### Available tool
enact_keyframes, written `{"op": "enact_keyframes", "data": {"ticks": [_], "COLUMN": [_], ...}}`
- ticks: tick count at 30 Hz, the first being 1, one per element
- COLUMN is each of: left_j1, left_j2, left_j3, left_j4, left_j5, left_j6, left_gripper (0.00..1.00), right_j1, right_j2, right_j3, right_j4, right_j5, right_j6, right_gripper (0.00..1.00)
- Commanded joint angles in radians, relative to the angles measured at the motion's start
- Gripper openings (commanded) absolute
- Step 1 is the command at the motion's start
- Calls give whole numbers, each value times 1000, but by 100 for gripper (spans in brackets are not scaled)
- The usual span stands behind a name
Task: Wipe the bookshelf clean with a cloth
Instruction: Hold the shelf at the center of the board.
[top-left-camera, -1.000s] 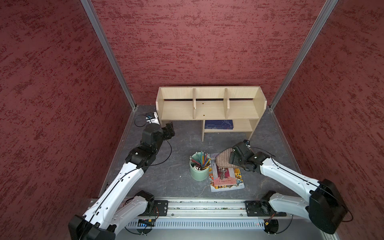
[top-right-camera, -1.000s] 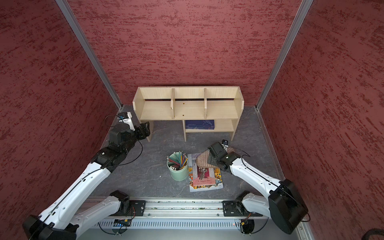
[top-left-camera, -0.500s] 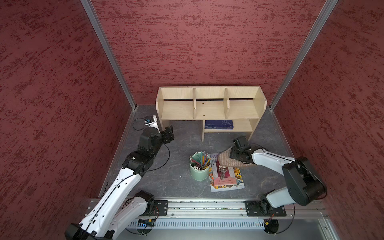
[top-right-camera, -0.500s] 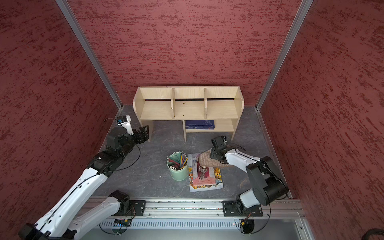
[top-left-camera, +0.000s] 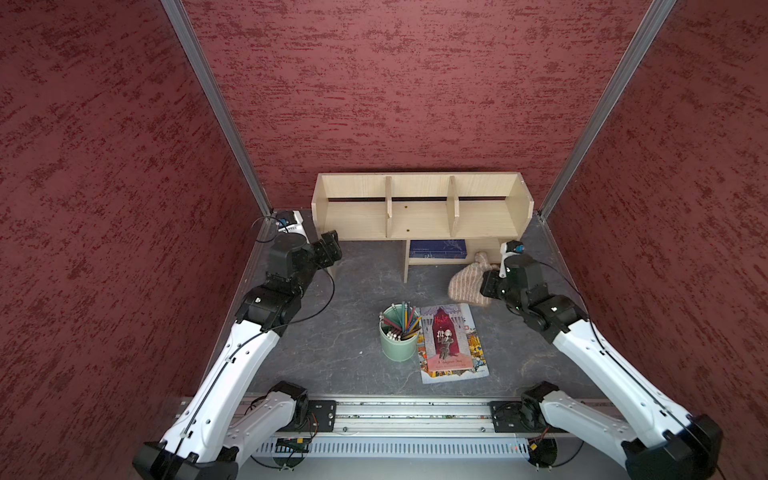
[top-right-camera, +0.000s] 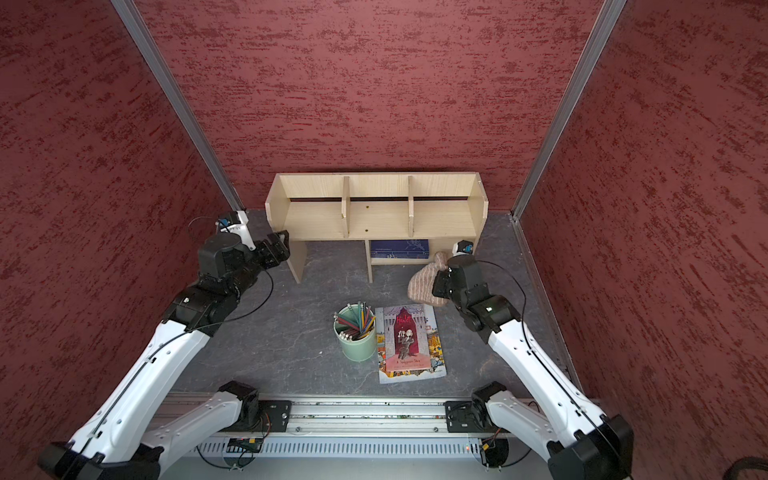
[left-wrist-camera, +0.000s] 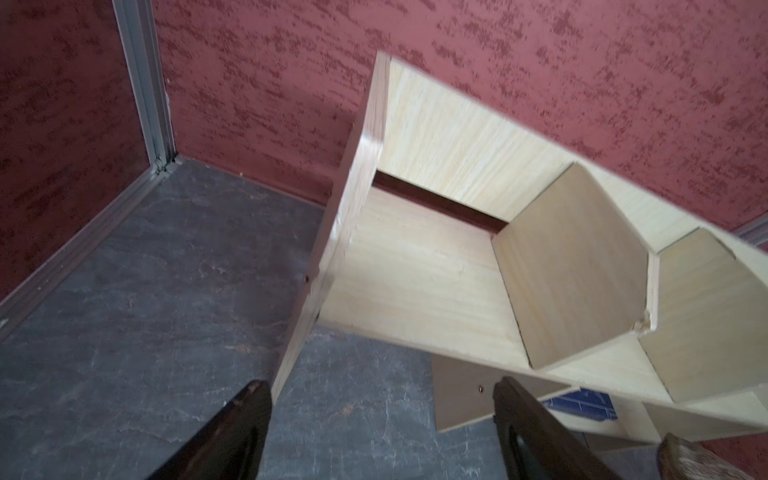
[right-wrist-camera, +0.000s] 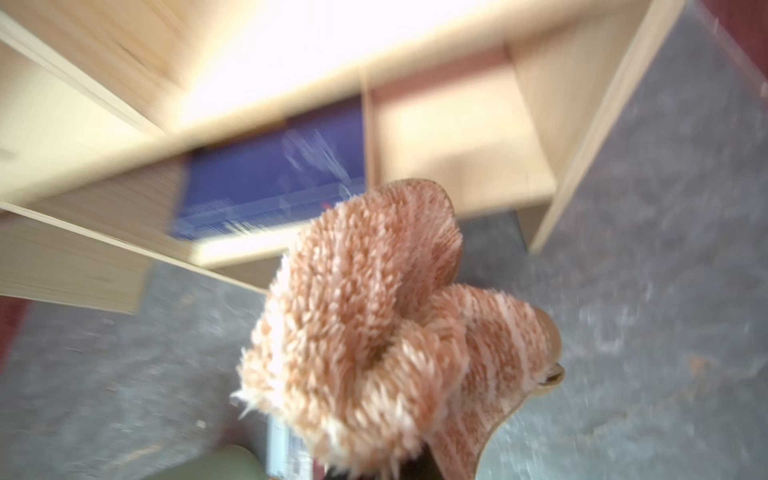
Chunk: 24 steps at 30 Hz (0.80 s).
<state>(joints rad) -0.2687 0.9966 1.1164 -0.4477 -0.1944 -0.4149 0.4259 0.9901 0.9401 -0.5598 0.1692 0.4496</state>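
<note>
Light-wood bookshelf (top-left-camera: 419, 216): low and wide with two upright dividers, it stood against the red back wall.
Cloth (top-left-camera: 465, 282): the fluffy beige-and-brown striped cloth hung bunched from your right gripper (top-left-camera: 485, 286), just in front of the right end of the bookshelf's small lower shelf. Whether it touched the tabletop could not be told.
Your right gripper: you had it clamped on the cloth, and the fabric hid the fingertips.
Your left gripper (left-wrist-camera: 382, 399): its jaws stood wide apart and empty, just beside the bookshelf's left side panel.
Dark blue book (top-left-camera: 437, 248): lay flat on the lower shelf.
Green pencil cup (top-left-camera: 397, 345): stood just beside the colourful illustrated book (top-left-camera: 451, 345) on the grey tabletop (top-left-camera: 353, 291), apart from the cloth.
</note>
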Motion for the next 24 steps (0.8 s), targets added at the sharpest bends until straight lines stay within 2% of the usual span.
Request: {"op": "enact_keyframes", "data": {"ticks": [1, 6, 13, 16, 20, 24], "left_j1": [73, 136, 172, 174, 174, 174], "left_j2": [89, 206, 289, 318, 347, 348], "left_j3": [100, 176, 122, 106, 93, 48], "left_j4": [4, 78, 283, 327, 347, 381], "left_j5": [54, 92, 229, 279, 315, 310], "left_j6": [-8, 15, 70, 88, 113, 140], "left_gripper": [88, 92, 91, 87, 77, 66], "right_j1": [27, 77, 322, 390, 425, 439], "right_j2": [23, 116, 334, 449, 590, 645], "right_j3": [145, 339, 440, 488, 544, 518], "right_j4": [-110, -110, 9, 57, 98, 154], "right_j5": [43, 37, 133, 192, 216, 258], "right_j6": [-78, -92, -106, -119, -101, -74], "right_gripper": [0, 0, 0, 0, 0, 0]}}
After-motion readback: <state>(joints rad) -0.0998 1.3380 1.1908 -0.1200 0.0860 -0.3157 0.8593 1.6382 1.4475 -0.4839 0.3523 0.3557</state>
